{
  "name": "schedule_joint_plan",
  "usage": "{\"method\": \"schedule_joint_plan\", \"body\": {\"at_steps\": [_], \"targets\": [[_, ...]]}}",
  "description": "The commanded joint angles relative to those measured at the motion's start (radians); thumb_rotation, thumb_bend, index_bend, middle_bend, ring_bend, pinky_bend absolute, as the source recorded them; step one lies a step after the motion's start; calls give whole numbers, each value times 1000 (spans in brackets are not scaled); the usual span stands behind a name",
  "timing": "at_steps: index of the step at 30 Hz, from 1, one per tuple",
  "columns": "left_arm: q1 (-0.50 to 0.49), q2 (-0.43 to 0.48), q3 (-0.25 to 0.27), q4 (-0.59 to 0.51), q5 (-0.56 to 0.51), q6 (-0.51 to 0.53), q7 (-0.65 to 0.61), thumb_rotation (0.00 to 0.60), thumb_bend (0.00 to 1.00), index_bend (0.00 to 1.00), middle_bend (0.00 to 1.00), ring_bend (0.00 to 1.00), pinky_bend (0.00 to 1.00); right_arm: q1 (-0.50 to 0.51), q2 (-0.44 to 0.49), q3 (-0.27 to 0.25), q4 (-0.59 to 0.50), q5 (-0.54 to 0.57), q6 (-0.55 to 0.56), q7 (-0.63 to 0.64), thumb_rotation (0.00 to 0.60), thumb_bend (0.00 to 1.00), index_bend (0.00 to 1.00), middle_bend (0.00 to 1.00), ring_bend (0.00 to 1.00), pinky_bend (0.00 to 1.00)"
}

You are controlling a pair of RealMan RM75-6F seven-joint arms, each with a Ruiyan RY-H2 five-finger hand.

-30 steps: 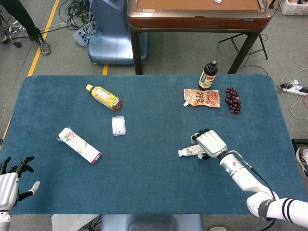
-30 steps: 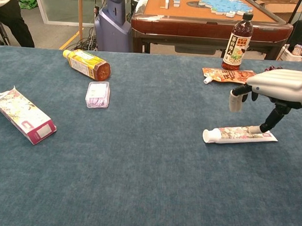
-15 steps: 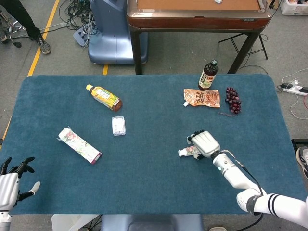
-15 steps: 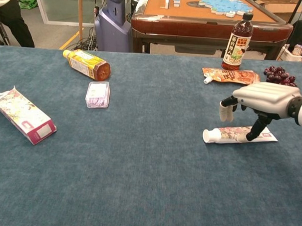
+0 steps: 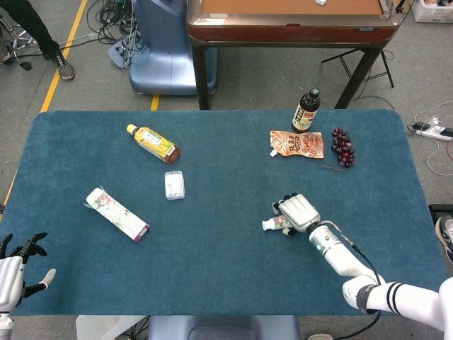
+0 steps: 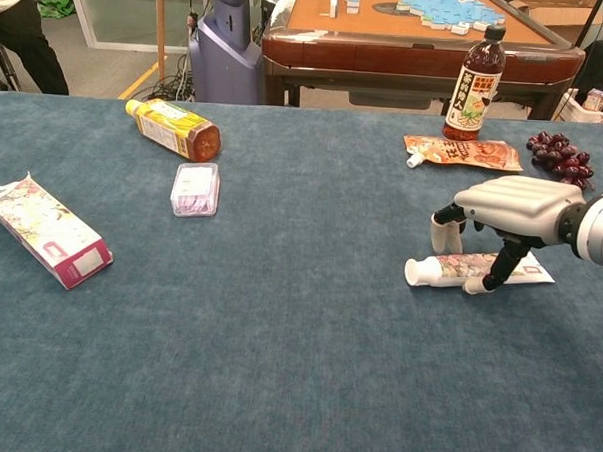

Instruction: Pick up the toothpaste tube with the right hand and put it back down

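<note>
The toothpaste tube (image 6: 450, 267) lies flat on the blue cloth at the right, its white cap (image 5: 268, 225) pointing left. My right hand (image 6: 505, 201) hovers palm down over the tube's middle. Its fingers (image 6: 442, 232) hang on the far side, and the thumb (image 6: 491, 276) reaches down to the near side, touching or almost touching the tube. In the head view the right hand (image 5: 297, 212) hides most of the tube. My left hand (image 5: 10, 269) hovers over the table's front left corner with fingers spread, holding nothing.
A floral carton (image 5: 117, 213), a small clear box (image 5: 174, 185) and a yellow drink bottle (image 5: 152, 142) lie on the left half. A dark sauce bottle (image 5: 306, 110), an orange snack pouch (image 5: 297, 144) and grapes (image 5: 342, 146) sit behind the right hand.
My right hand has sunk lower and slid left along the tube toward its cap, and the thumb has come down at the tube's near side. The tube has not moved.
</note>
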Motion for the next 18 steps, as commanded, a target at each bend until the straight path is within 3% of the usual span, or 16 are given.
{"method": "schedule_joint_plan", "body": {"at_steps": [1, 11, 18], "targets": [[1, 0, 0, 1, 0, 0, -1, 600, 222, 191, 434, 356, 13, 3, 1, -3, 0, 7, -2, -3, 600, 251, 383, 445, 278, 296], [2, -3, -1, 8, -1, -2, -6, 600, 222, 189, 433, 355, 12, 17, 3, -16, 1, 42, -15, -31, 600, 259, 403, 460, 278, 296], [6, -3, -1, 10, -4, -1, -8, 600, 222, 187, 433, 355, 12, 35, 2, -22, 11, 77, -35, -57, 600, 331, 449, 491, 298, 296]]}}
